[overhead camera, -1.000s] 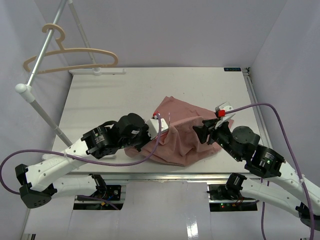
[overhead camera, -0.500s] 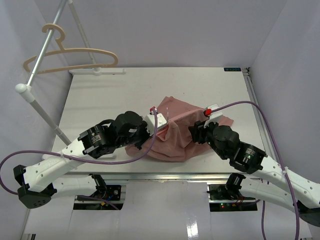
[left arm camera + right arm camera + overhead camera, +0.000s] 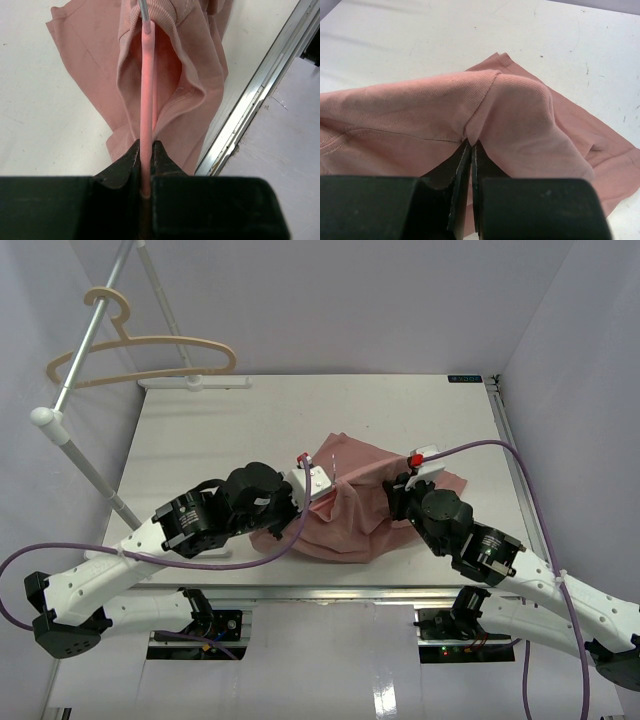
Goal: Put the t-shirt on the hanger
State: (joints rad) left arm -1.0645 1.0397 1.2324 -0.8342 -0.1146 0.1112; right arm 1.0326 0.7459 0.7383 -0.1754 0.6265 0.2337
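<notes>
At the far left, the beige hanger (image 3: 150,350) is seen hung on the rack pole (image 3: 78,350), in the same place as a second ago. The left gripper (image 3: 322,483) is held at the left edge of the t-shirt (image 3: 350,515), only slightly shifted from its earlier spot. In the left wrist view its jaws are seen pinched shut on the thin pink bar of the hanger (image 3: 147,90), with the left gripper (image 3: 145,150) clamped at the bar's near end. The bar is run straight away from the fingers into an opening of the t-shirt (image 3: 195,65), and the metal hook (image 3: 144,9) is shown emerging past the ribbed edge at the top. The t-shirt is left bunched on the white table (image 3: 220,430), near its front edge, between the two arms.

The right gripper (image 3: 393,502) has been moved leftward and onto the cloth since a second ago, when it was held open just off the shirt's right side. Its jaws are now closed on a raised fold of the t-shirt (image 3: 420,110), as shown where the right gripper (image 3: 470,147) pinches the fabric.
</notes>
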